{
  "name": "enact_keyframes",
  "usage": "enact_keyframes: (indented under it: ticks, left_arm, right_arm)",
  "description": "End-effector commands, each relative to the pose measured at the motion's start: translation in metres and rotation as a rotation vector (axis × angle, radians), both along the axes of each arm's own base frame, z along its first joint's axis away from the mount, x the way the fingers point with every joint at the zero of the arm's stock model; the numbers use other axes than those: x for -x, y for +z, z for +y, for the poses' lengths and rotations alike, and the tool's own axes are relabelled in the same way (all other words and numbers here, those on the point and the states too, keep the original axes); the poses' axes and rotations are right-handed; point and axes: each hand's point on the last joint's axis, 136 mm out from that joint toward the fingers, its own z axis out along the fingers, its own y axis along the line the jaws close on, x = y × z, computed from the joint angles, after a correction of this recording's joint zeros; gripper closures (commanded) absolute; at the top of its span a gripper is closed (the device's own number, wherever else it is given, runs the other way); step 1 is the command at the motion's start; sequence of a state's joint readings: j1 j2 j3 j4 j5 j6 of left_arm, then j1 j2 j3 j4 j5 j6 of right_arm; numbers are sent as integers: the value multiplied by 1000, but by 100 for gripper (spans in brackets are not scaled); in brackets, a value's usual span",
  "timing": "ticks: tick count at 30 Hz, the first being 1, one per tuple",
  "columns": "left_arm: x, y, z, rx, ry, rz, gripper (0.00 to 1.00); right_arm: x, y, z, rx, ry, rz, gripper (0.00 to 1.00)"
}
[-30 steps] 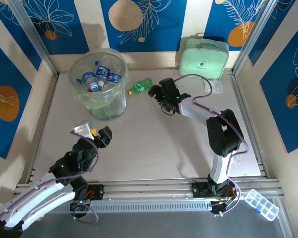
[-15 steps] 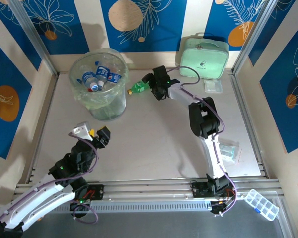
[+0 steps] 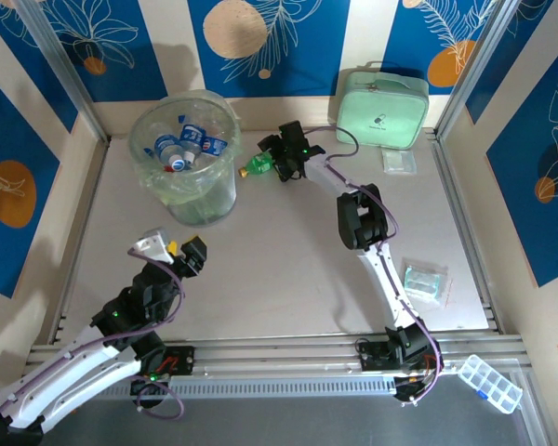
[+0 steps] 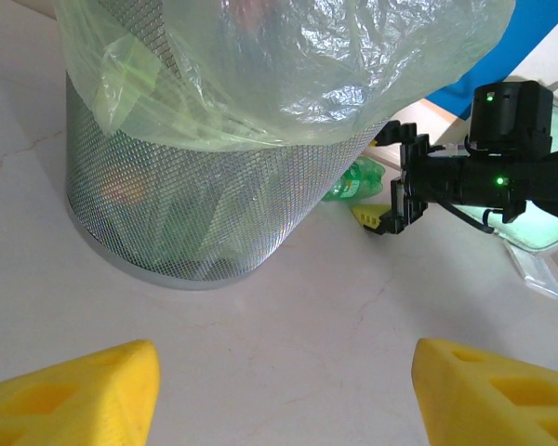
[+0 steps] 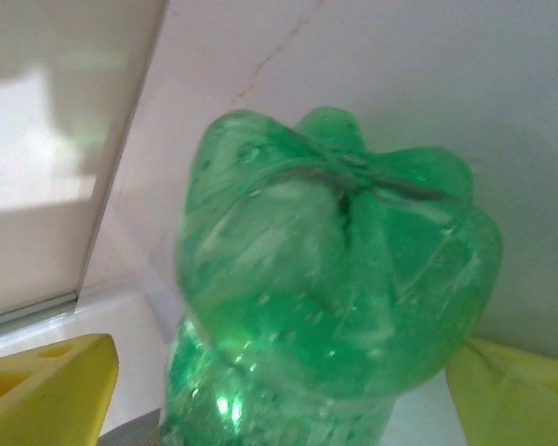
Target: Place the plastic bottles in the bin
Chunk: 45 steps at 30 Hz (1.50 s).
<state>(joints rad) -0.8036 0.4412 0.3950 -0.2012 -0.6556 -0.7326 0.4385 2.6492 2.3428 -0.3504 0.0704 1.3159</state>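
Presently on record: one small green plastic bottle [image 3: 258,165], lying on its side at the far part of the pale worktop [image 3: 260,279], cap end toward the bin and just right of it.

- **Round mesh-walled bin lined with a pale green plastic bag [image 3: 207,200]:** several clear, blue-labelled bottles [image 3: 188,144] lie inside.
- **Right gripper [image 3: 277,160]:** released, its jaws straddling the bottle's base end, apparently lined up to clamp it for the lift.
- **Left gripper [image 3: 179,249]:** released and empty over the near left worktop, probably held back from the right arm's path.

The top view gives the layout. The right wrist view adds the lobed bottle base between the yellow fingers [image 5: 42,386], with a gap at one side. The left wrist view adds the bin's mesh wall and overhanging bag.
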Motion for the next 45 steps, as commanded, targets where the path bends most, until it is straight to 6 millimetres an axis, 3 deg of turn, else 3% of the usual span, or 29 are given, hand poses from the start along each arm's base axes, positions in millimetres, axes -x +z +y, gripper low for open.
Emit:
enact_keyframes:
  ticks: [1, 6, 16, 20, 28, 35, 45]
  left_arm:
    - [0, 3, 3, 0, 16, -17, 28]
    - [0, 3, 5, -2, 29, -19, 28]
    - [-1, 3, 10, -16, 50, -21, 28]
    - [-1, 2, 9, -15, 51, -18, 28]
    - [-2, 2, 9, -24, 51, -18, 28]
    - [-2, 3, 10, -37, 50, -15, 28]
    - [1, 8, 6, -22, 18, -23, 25]
  right_arm:
    - [2, -18, -5, -5, -49, 84, 11]
    - [-2, -34, -8, 3, -77, 115, 20]
    - [5, -52, -17, 13, -98, 170, 48]
    - [8, -44, -22, -7, -98, 157, 56]
    - [27, -11, -34, -6, -68, 88, 59]
    - [62, 17, -61, 29, -47, 36, 60]
    - [150, 54, -86, 161, 22, -9, 61]
